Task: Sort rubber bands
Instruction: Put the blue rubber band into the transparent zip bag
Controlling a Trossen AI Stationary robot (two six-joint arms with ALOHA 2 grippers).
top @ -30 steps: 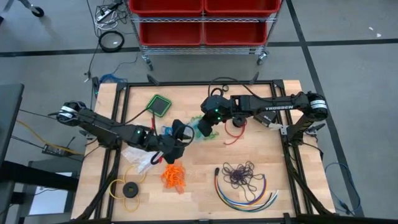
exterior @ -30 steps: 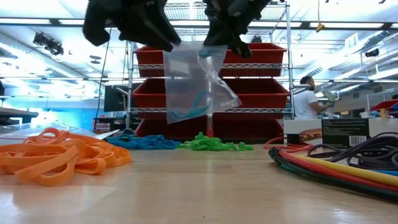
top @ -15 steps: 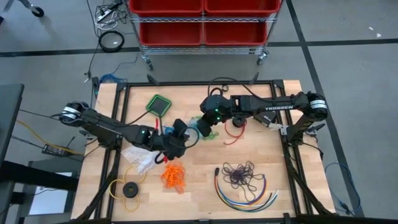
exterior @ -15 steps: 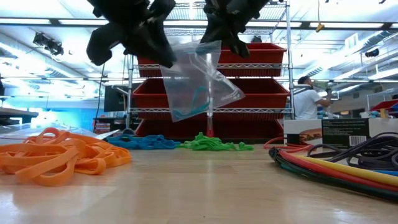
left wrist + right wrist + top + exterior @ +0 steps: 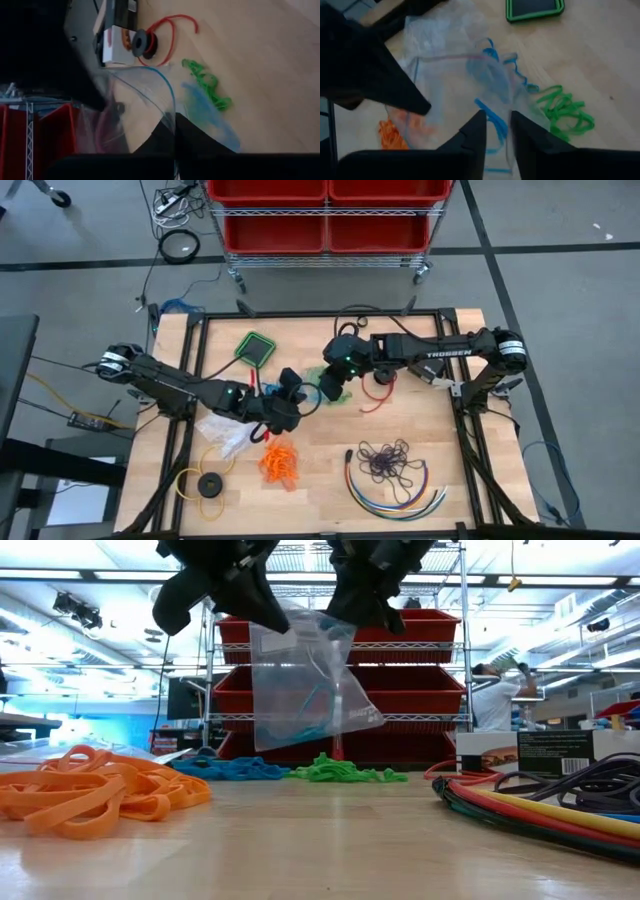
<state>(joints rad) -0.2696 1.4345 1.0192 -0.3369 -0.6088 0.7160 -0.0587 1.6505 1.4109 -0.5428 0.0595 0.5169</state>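
The left hand [image 5: 225, 585] has clamped onto the clear bag [image 5: 300, 680]; the right hand [image 5: 365, 590] has eased but seems to pinch its rim. Blue rubber bands [image 5: 232, 769] and green rubber bands [image 5: 345, 772] lie mid-frame on the bench [image 5: 320, 850], orange rubber bands [image 5: 90, 800] lower left.

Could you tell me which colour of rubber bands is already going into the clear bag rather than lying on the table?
The blue rubber bands: some show inside the clear bag held up between both grippers. The orange bunch and green bunch lie on the table.

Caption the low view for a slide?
Both grippers hold a clear bag above orange, blue and green rubber bands.
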